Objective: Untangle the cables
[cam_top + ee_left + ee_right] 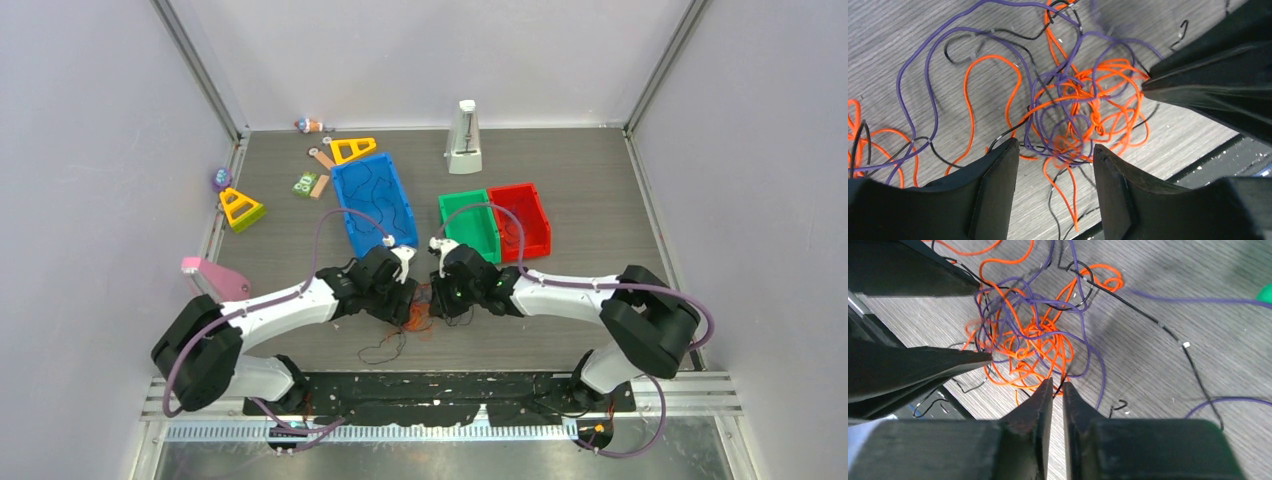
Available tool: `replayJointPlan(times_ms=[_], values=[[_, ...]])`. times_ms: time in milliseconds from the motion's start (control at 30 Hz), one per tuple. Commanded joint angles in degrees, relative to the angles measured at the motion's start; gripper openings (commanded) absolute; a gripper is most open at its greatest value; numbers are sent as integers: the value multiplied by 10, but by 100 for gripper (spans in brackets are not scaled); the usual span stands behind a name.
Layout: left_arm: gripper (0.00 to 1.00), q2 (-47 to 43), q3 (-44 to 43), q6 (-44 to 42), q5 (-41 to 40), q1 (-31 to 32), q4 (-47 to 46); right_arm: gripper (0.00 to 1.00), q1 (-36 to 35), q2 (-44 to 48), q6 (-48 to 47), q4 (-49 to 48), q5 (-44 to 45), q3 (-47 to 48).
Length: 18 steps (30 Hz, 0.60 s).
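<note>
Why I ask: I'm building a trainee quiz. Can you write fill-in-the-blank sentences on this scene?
1. The tangled cables are orange, purple and ____.
2. The left pincer is ____, not shut.
3. In the top view, the green bin lies immediately ____ of the red bin.
Missing words: black; open; left.

Orange, purple and black cables (1083, 100)

Wood-grain table (580, 190): tangled cables (415, 320), blue bin (343, 215), green bin (470, 225), red bin (520, 220).
</note>
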State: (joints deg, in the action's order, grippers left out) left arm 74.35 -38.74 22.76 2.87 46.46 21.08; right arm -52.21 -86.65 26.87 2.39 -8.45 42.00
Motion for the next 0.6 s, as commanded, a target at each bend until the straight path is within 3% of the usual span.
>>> replayJointPlan(times_ms=[0,67,100,133,167,333,567], values=[[53,43,-3,12,4,-17,-41,10,-3,27,24,8,65,27],[39,63,-8,9,3,-24,-43,6,0,66,31,30,125,14],[28,73,-10,7,4,-28,-43,6,1,79,38,36,141,3],[9,82,-13,4,4,-31,-41,6,7,109,42,50,168,-3],[0,89,-17,3,2,-33,-37,5,15,139,54,58,183,-17],[0,53,-7,7,-24,-37,-29,5,66,238,96,151,290,-62],[0,-49,-12,-9,-38,-37,11,5,121,346,86,180,325,-97]])
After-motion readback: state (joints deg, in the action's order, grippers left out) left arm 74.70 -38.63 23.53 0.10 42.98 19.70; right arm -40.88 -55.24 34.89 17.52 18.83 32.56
